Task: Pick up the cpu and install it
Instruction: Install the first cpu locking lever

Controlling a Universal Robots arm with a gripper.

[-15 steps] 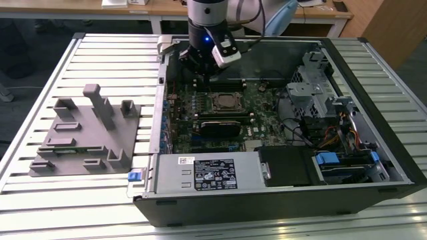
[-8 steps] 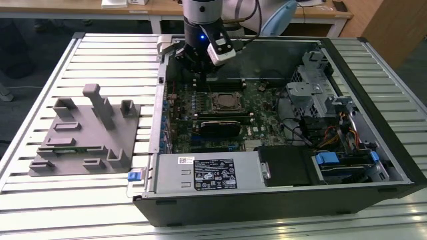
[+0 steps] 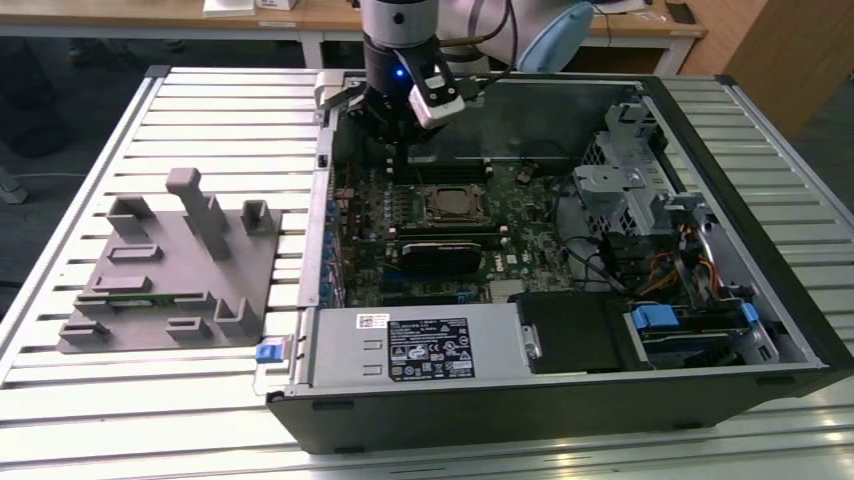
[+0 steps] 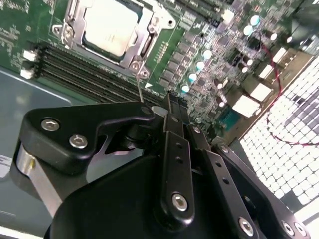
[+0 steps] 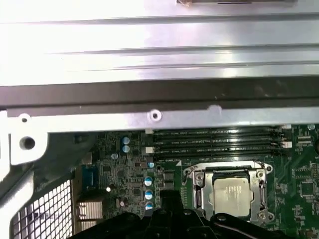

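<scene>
Our end effector (image 3: 398, 150) hangs over the far edge of the open computer case (image 3: 747, 340) in the exterior view, above the green motherboard (image 3: 514, 250) and clear of everything below it. We see its dark fingers (image 4: 174, 117) pressed together in the second wrist view, with nothing held between them. We find the cpu (image 4: 110, 27) already lying in its socket frame (image 4: 144, 42), silvery top up, the metal rim surrounding it; in the first wrist view the cpu (image 5: 232, 195) sits just beside the rows of dark memory slots (image 5: 214, 142), and in the exterior view it appears as a small pale square (image 3: 447, 203) near the middle of the board. We are near the chip but apart from it. On the exterior view's left, a grey tray (image 3: 167, 290) with upright posts rests on the slatted surface (image 3: 80, 400), close beside the case, and we cannot tell whether a thin stick lies along its near edge
</scene>
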